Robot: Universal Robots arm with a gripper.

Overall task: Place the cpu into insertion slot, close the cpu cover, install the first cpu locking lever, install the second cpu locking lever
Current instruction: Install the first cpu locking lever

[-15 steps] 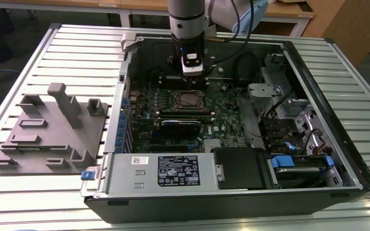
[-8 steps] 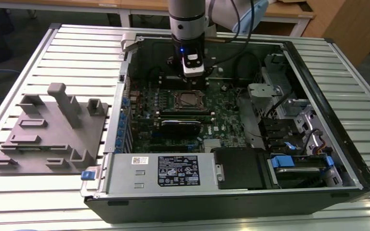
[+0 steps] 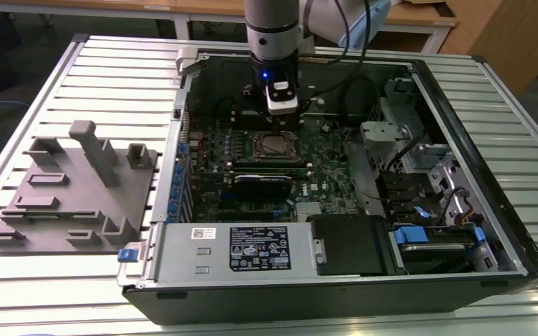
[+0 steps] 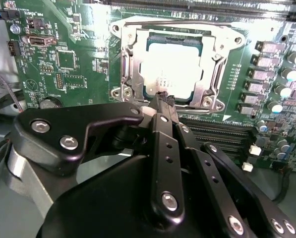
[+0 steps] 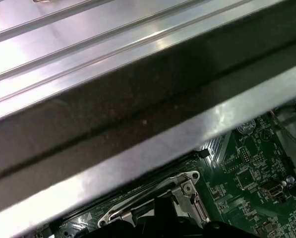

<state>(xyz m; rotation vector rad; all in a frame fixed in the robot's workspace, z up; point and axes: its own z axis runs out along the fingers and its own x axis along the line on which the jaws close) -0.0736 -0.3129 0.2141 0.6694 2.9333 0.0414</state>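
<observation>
We see the cpu [image 4: 173,71] seated in the slot [image 4: 130,67], cover [image 4: 207,74] down over it; our gripper [image 4: 163,100], fingers together and empty, hangs at the socket's edge, apparently to press.

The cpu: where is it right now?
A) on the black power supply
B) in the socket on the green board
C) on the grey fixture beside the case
B: in the second wrist view the cpu lies in the insertion slot, framed by its metal rim.
</observation>
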